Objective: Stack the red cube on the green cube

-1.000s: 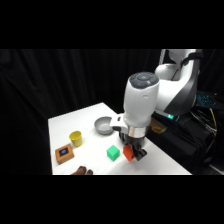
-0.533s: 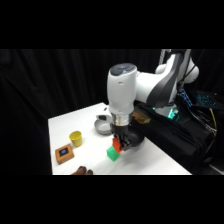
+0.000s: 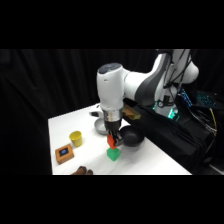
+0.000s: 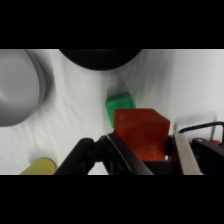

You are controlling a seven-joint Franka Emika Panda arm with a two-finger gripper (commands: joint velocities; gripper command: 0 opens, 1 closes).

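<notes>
From the side, my end effector hangs straight down from my wrist over the white tabletop, with the red cube pinched at its tip and the green cube resting on the tabletop just below it; whether the two cubes touch I cannot tell from there. That view also takes in the wider layout: a yellow cup, a brown flat block with a blue mark, a black bowl and a grey bowl behind my arm.

My wrist camera gives the close look instead. The red cube sits closed between my fingers, its plain orange-red faces filling the lower middle, lifted clear of the tabletop. The green cube shows just beyond it, partly covered by the red one (only its bright top and one side show). The black bowl lies past it, the grey bowl off to one side.
</notes>
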